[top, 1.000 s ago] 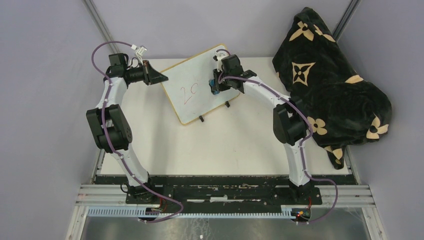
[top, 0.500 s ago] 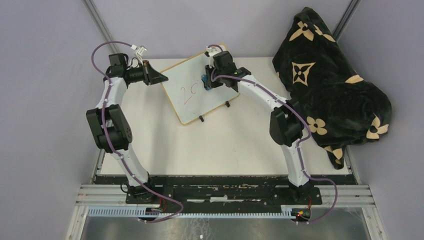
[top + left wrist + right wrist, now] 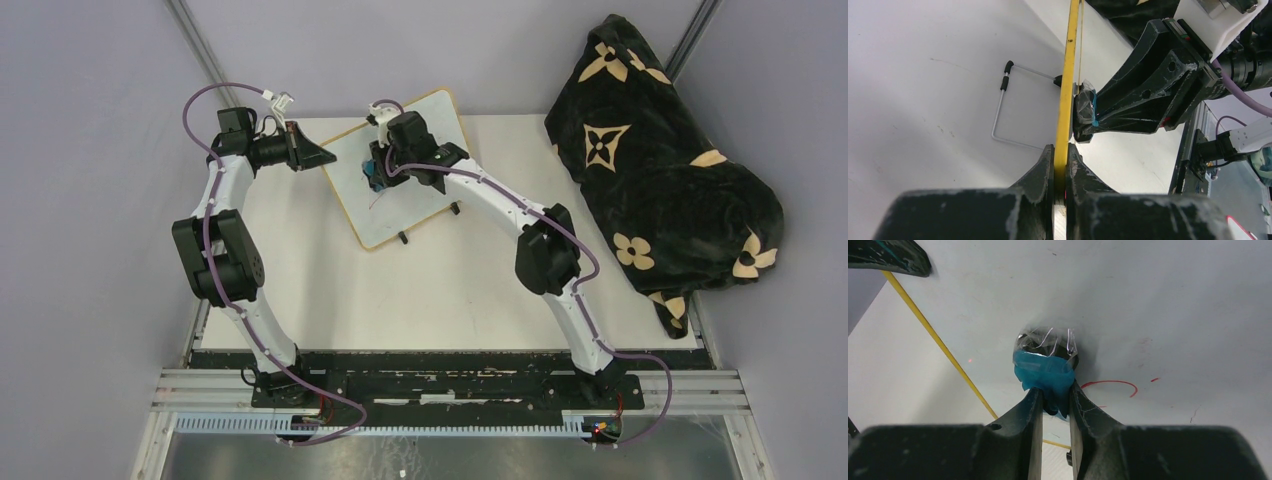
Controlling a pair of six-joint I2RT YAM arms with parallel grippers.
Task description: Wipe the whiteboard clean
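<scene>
The whiteboard stands tilted at the back middle of the table, with a thin light-wood frame and two black feet. My left gripper is shut on its left frame edge. My right gripper is shut on a blue eraser pad wrapped in clear tape, pressed against the board face. A short red curved stroke and faint red smears remain beside the pad. In the left wrist view the right gripper with the pad touches the board from the far side.
A black blanket with tan flower patterns lies heaped at the table's right edge. A wire stand props up the board's back. Grey walls close in behind and on both sides.
My right gripper has swept left across the board with the eraser pad, from the right side to over the red digits, which are now mostly gone. The left arm has not moved.
</scene>
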